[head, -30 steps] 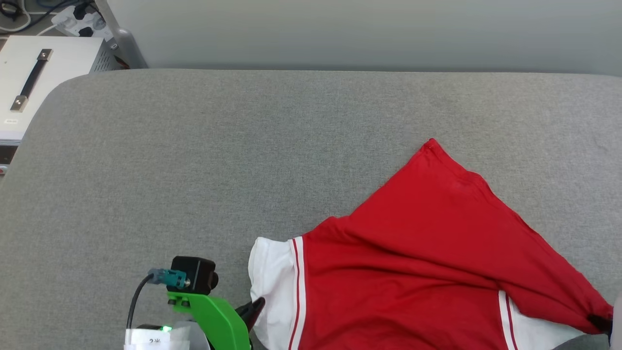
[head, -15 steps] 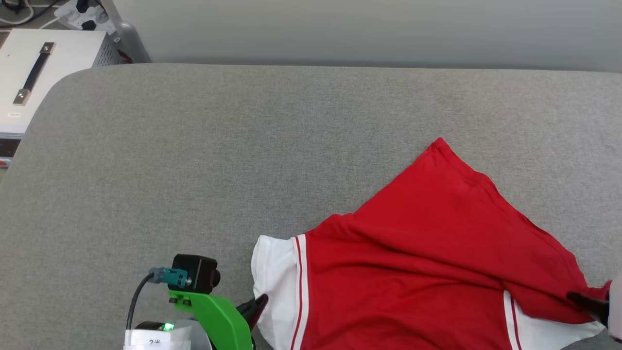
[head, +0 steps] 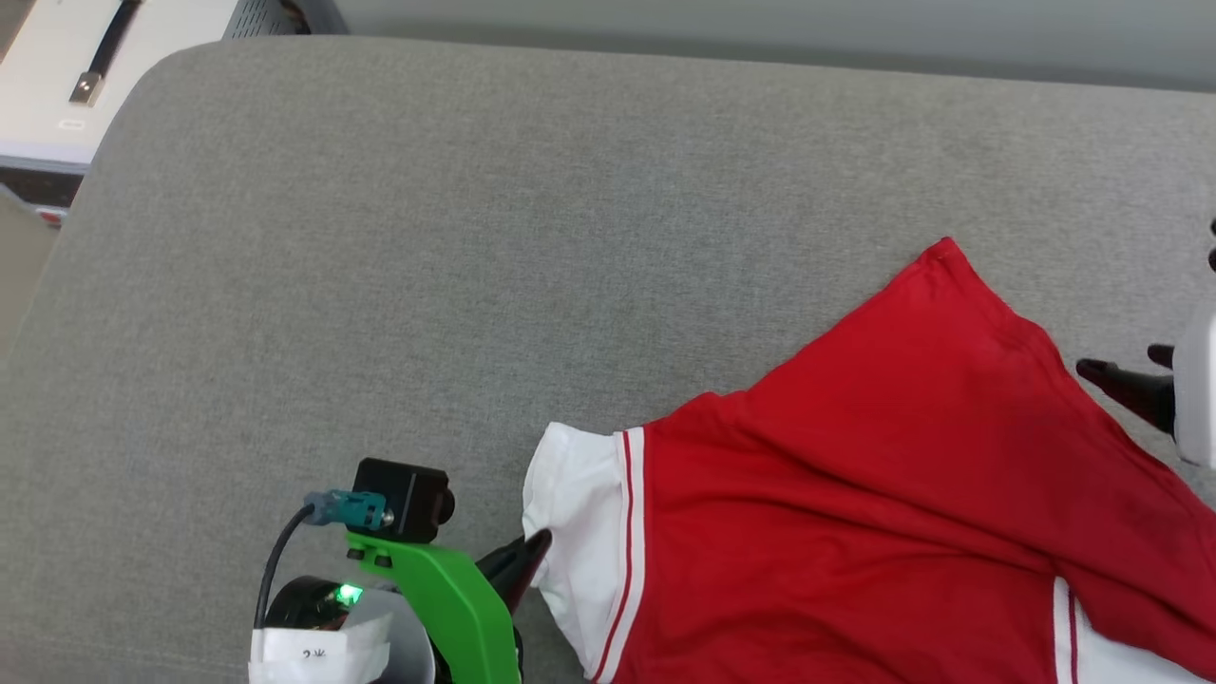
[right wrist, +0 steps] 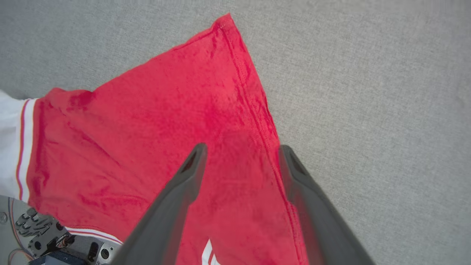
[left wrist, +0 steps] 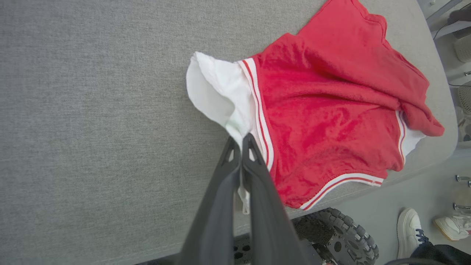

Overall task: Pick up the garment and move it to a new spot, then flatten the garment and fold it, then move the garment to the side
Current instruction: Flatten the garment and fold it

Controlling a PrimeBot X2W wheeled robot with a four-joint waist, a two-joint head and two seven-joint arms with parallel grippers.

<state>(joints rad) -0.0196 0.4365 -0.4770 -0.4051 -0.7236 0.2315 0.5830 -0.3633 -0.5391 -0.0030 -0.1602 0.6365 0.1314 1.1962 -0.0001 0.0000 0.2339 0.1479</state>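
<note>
The garment (head: 855, 513), a red jersey with white sleeves and striped trim, lies rumpled on the grey padded surface (head: 427, 237) at the lower right. One red corner points toward the far edge. My left gripper (head: 530, 559) is shut on the edge of the white sleeve (left wrist: 217, 92), and the left wrist view shows the fingertips (left wrist: 250, 141) pinching that cloth. My right gripper (head: 1119, 359) sits at the right edge, open and holding nothing. In the right wrist view its spread fingers (right wrist: 195, 162) hover over the garment (right wrist: 147, 140) beside a seamed edge.
A white case with a dark handle (head: 66, 85) stands off the surface's far left corner. The surface's near edge, a knobbly wheel (left wrist: 346, 235) of my base and a person's white shoe (left wrist: 408, 228) on the floor appear in the left wrist view. Bare grey surface spreads left.
My right gripper opened, let go of the garment's red corner and drew away from it toward the far side. The head camera shifted. The left gripper kept its hold on the sleeve.
</note>
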